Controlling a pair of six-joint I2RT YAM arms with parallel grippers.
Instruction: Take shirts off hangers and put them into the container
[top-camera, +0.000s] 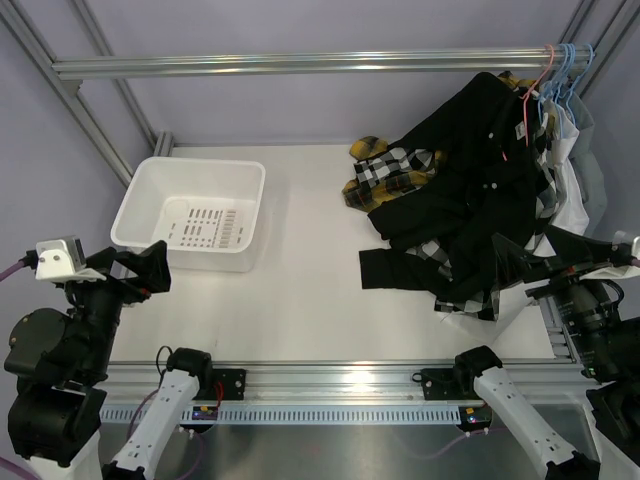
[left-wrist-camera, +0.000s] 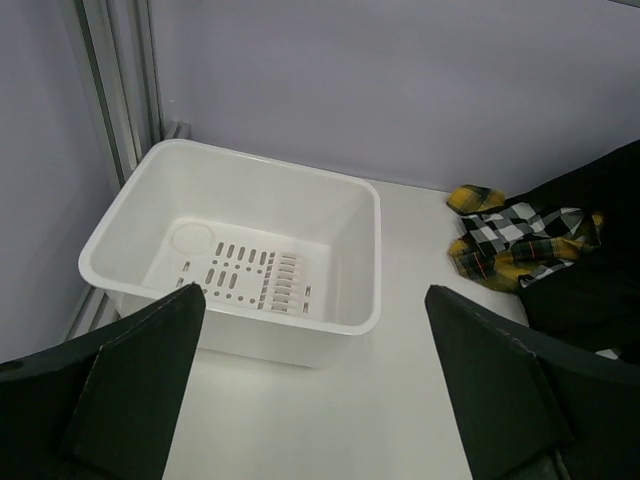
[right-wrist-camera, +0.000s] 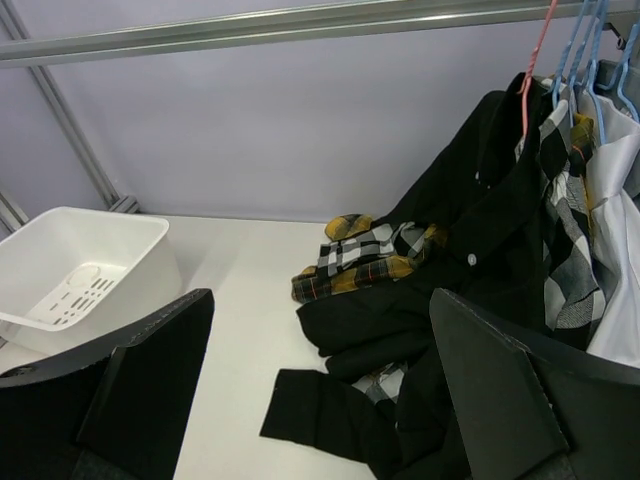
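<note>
Plainly starting: left fingers (left-wrist-camera: 130, 390) and right fingers (right-wrist-camera: 140, 390) gape empty, so the right must reach the black shirt (top-camera: 470, 170) at the counter's (top-camera: 310, 300) far-right corner.

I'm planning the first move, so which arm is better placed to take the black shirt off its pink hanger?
Right. The right gripper, open, is beside the black shirt hanging from the pink hanger at the right end of the rail; the left gripper, also open, faces the container.
</note>
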